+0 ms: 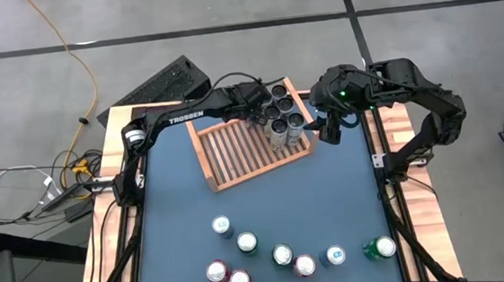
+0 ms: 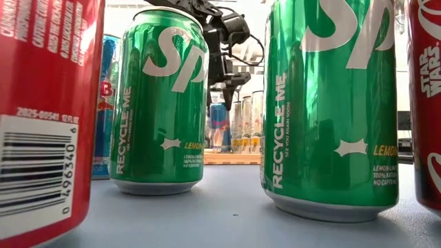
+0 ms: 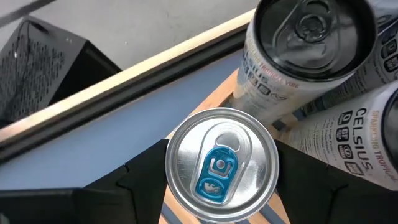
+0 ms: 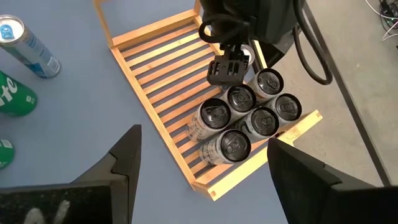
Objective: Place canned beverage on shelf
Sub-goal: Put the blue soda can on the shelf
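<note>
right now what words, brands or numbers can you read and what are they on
"TROSSEN": left arm.
"RECYCLE ME", "LEMON": left green can.
"RECYCLE ME", "LEMON": right green can.
"STAR WARS": red can at the right edge.
"2025-00541 12FL OZ", barcode digits "496340": red can at the left edge.
"CELSIUS": white can.
Finer print is too small to read.

Can (image 3: 222, 164) between my left fingers (image 3: 144, 177): shiny brushed metal lid, blue tab. Shelf (image 4: 163, 74): pale bare wood slats, matt. Tabletop (image 1: 266, 207): smooth matt blue.
</note>
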Available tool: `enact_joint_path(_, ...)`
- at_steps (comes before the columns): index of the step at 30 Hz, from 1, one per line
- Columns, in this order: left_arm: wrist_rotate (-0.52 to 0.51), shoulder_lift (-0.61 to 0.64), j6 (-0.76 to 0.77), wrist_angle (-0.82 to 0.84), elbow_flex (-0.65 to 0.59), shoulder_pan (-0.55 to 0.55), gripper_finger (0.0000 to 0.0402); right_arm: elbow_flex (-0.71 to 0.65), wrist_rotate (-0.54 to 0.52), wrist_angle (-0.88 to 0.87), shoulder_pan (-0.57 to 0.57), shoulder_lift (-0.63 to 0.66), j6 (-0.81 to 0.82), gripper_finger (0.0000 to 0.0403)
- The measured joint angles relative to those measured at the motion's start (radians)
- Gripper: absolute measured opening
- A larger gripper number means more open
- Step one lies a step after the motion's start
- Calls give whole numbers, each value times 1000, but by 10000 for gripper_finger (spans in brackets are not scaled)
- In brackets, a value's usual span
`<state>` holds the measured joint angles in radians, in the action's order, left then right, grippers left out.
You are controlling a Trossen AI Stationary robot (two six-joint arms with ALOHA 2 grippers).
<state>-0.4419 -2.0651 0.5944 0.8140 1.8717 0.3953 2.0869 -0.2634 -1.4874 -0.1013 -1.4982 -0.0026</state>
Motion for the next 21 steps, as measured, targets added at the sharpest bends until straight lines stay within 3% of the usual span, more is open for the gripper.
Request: enact_joint_path(21,-51,1,100,56,-1,-15,236,0,0,0,0,0,-6,260)
